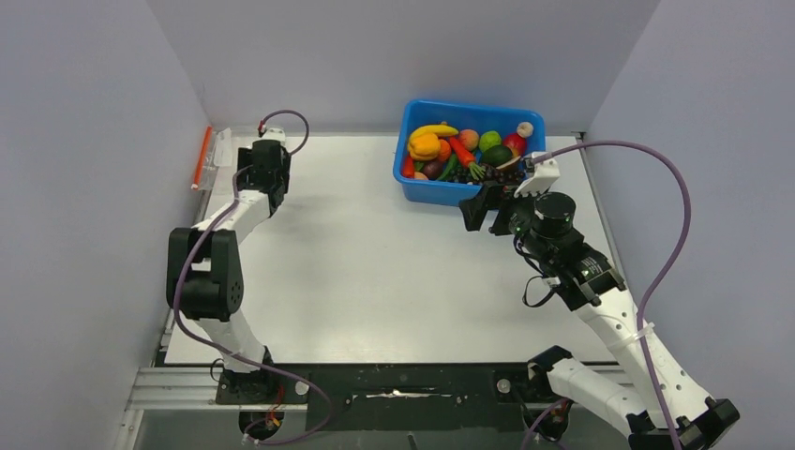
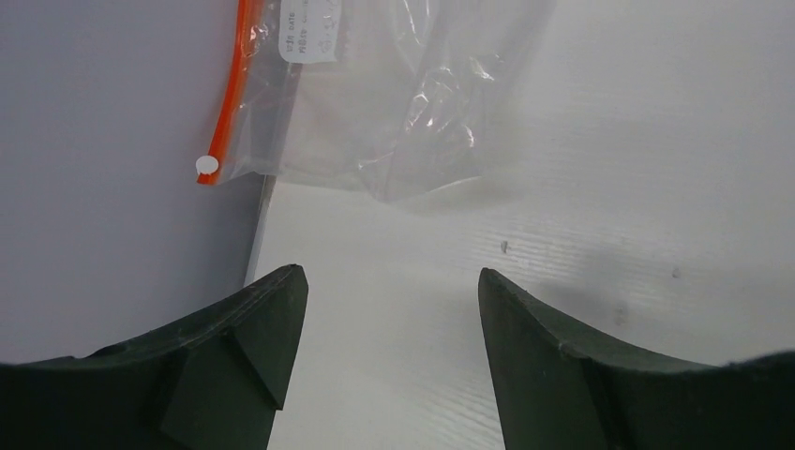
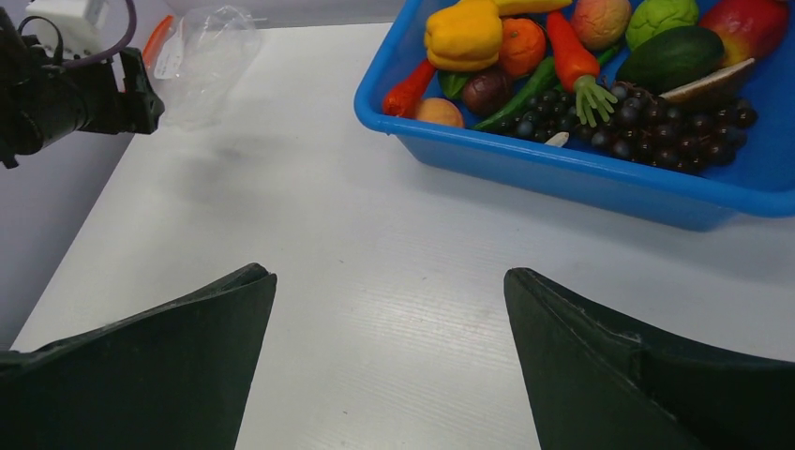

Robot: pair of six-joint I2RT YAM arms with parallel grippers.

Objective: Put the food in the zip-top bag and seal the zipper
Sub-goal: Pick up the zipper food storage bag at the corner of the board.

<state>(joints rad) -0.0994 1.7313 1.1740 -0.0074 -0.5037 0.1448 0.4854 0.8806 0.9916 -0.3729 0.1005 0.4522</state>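
Note:
The clear zip-top bag (image 1: 218, 153) lies crumpled at the table's far left corner, its orange-red zipper (image 1: 202, 157) along the left wall. In the left wrist view the bag (image 2: 394, 94) and zipper (image 2: 230, 94) lie just ahead of my open, empty left gripper (image 2: 392, 281), which hovers beside the bag in the top view (image 1: 251, 159). The food fills a blue bin: yellow pepper (image 3: 464, 33), peach (image 3: 600, 19), green round fruit (image 3: 661, 19), red apple (image 3: 750, 28), dark green piece (image 3: 670, 58). My right gripper (image 3: 389, 281) is open and empty, just in front of the bin in the top view (image 1: 487, 206).
The blue bin (image 1: 441, 192) stands at the far right of the table; its near rim (image 3: 562, 164) is close ahead of the right fingers. It also holds a carrot (image 3: 572, 52) and dark grapes (image 3: 656, 131). Grey walls enclose the table on three sides.

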